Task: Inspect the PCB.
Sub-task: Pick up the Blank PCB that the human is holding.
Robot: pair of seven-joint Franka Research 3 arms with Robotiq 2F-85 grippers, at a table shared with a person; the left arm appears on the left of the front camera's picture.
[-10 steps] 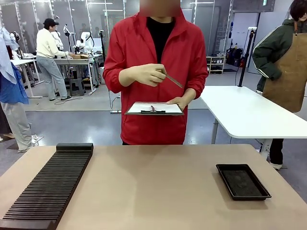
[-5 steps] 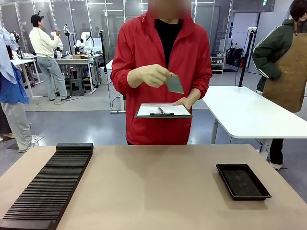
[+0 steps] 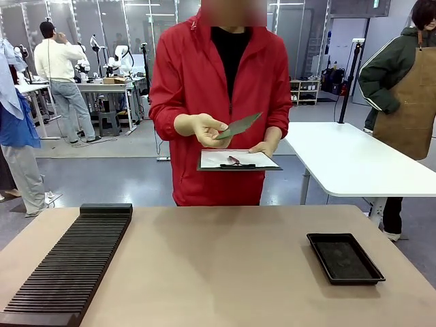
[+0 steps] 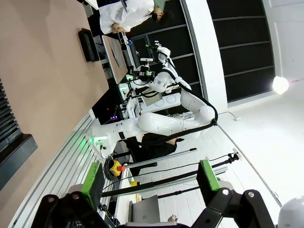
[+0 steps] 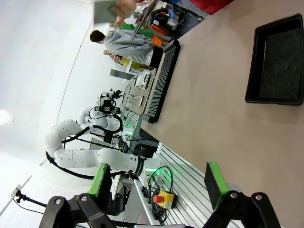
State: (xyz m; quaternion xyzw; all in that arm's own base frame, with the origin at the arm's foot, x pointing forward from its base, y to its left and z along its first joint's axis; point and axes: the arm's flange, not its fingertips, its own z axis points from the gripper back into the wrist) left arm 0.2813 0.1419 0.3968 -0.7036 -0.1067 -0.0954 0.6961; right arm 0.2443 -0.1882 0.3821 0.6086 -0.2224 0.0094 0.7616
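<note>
Across the table, a person in a red jacket holds the PCB (image 3: 239, 126), a thin grey-green board, tilted slightly in one hand (image 3: 204, 129). It is just above a white-paper clipboard (image 3: 238, 160) resting on the other hand. In the right wrist view the PCB (image 5: 104, 10) shows at the top edge, pinched by the person's fingers. My left gripper (image 4: 149, 178) is open with nothing between its green pads. My right gripper (image 5: 156, 183) is likewise open and holds nothing. Both are far from the board.
A shallow black tray (image 3: 344, 257) lies on the tan table at the right, also seen as the tray (image 5: 275, 66). A long black slotted rack (image 3: 68, 266) runs along the left side. A white table (image 3: 354, 160) and other people stand beyond.
The person has lowered the PCB from chest height and turned it flatter, close above the clipboard. The clipboard has shifted slightly right. Both grippers stay open.
</note>
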